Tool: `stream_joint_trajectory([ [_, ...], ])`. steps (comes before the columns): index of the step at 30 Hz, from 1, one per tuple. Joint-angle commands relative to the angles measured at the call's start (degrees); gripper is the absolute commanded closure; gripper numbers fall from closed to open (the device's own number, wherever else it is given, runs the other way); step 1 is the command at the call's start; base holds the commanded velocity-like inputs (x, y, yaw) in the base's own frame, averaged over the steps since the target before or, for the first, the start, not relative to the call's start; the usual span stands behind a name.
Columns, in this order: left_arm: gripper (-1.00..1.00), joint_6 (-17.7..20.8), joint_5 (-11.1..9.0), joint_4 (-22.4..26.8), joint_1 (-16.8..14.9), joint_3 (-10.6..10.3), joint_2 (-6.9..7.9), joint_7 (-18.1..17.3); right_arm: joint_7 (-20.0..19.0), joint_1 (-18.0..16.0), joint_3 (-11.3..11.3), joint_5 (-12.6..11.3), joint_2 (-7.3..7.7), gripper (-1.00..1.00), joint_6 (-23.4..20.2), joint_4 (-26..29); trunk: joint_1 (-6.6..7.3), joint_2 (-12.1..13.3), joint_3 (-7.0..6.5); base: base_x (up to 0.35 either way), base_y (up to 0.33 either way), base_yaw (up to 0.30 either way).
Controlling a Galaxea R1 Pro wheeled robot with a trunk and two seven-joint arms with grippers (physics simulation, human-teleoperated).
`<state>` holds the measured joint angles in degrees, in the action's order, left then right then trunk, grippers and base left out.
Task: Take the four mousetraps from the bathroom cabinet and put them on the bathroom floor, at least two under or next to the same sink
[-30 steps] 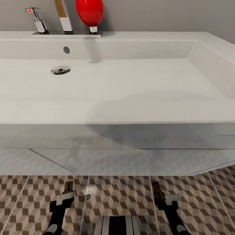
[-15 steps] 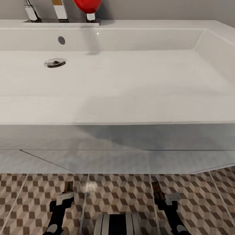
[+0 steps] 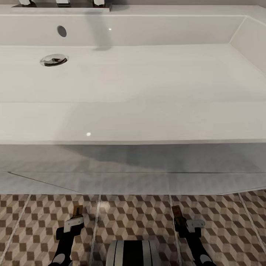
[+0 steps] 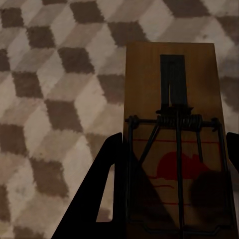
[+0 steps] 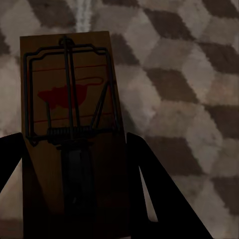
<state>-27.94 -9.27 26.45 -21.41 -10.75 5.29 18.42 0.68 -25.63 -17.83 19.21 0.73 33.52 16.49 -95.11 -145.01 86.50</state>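
Wooden mousetraps, red-mouse-marked without readable writing, sit clamped in left pincer (image 4: 169, 149) and right pincer (image 5: 74, 149).

White trough sink (image 3: 147, 122) on a white vanity unit (image 3: 133, 166)

A round chrome drain (image 3: 54, 60) sits near the basin's far left corner, with an oval overflow hole (image 3: 61, 31) in the back wall just above it and tap bases (image 3: 61, 3) on the back ledge.
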Motion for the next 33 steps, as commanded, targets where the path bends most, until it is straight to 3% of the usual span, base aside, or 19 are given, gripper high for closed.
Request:
stream_joint_trajectory([
  [1, 1.00, -0.19, -0.49, -0.02, -0.03, -0.50, 0.07, 0.39, -0.15, -0.04, -0.43, 0.43, -0.03, 1.00, 0.23, -0.06, 0.01, -0.01, 0.03, 0.000, 0.000, 0.000],
  [33, 1.00, -0.19, -0.49, -0.03, -0.03, -0.50, 0.07, 0.39, -0.13, -0.04, -0.39, 0.48, -0.03, 1.00, 0.23, -0.10, 0.01, -0.01, 0.03, 0.000, 0.000, 0.000],
])
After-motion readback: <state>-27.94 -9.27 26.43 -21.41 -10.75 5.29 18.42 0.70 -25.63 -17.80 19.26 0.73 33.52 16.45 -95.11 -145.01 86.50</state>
